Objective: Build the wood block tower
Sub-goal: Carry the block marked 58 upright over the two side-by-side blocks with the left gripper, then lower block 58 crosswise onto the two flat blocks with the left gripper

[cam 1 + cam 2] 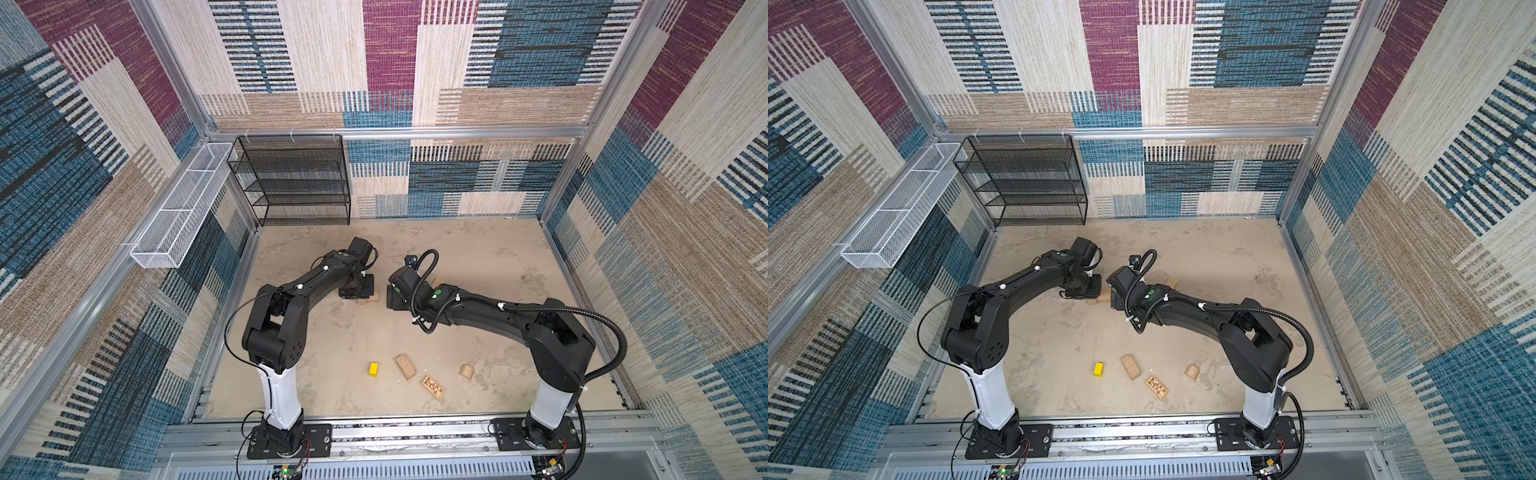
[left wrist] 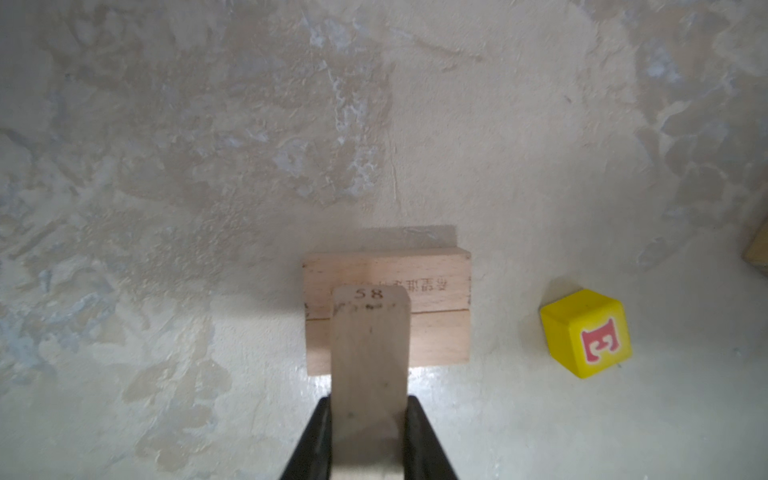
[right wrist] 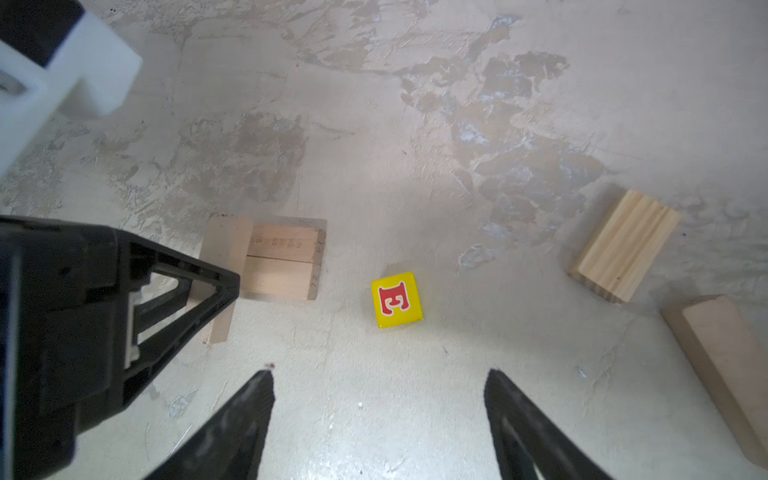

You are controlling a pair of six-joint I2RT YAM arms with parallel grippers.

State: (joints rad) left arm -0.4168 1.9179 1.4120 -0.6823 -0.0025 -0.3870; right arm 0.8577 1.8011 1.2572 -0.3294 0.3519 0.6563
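Left claw [image 2: 369, 401] grips tan block [image 2: 370, 345] at edge of paired blocks [image 2: 436, 291]; right claw [image 3: 379, 374] gapes wide.

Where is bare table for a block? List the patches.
Free: the middle of the table, bordered by left arm, right arm and the near row from yellow block to rounded piece; also the far corner beyond the right arm. Crowded: around the tower base, lettered cube beside.

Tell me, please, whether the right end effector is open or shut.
Open: the right end effector has its jaws wide apart, with nothing between them.
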